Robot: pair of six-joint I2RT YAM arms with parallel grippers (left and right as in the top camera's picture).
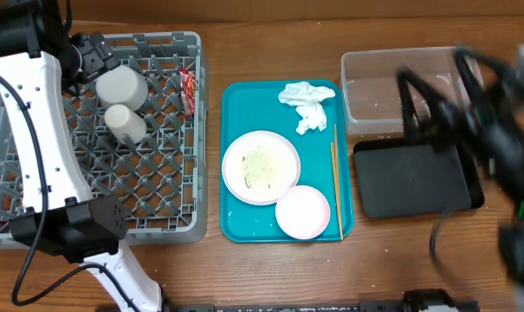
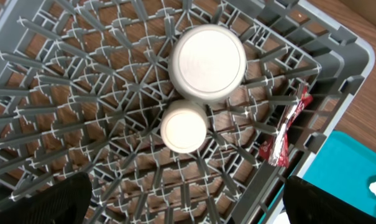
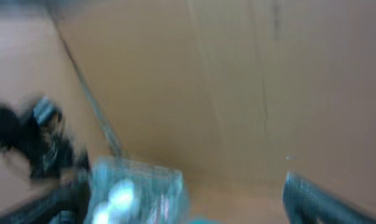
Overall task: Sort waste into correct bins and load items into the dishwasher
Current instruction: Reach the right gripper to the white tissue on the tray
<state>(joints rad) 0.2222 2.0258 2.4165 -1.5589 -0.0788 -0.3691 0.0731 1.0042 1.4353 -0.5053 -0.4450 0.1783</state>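
Note:
The grey dish rack [image 1: 158, 204] holds an upturned white bowl [image 1: 121, 85] and an upturned white cup [image 1: 125, 124]. A red-and-white sauce packet [image 1: 189, 93] lies at the rack's right wall. My left gripper [image 2: 188, 214] is open and empty above the cup [image 2: 183, 126], the bowl [image 2: 207, 62] and the packet [image 2: 284, 130]. The teal tray [image 1: 244, 227] carries a crumpled napkin [image 1: 305, 104], a large plate with rice scraps [image 1: 260, 166], a smaller plate [image 1: 303, 211] and chopsticks [image 1: 336, 186]. My right arm [image 1: 487, 121] is motion-blurred over the clear tub [image 1: 374, 65] and black tray [image 1: 413, 178]. My right gripper [image 3: 188, 211] looks open and empty.
The rack's walls [image 2: 337, 74] stand up around the cup and bowl. The teal tray's edge [image 2: 355, 168] lies just right of the rack. Bare wooden table [image 1: 270, 43] shows behind the trays. The right wrist view is heavily blurred, with the grey dish rack low in it.

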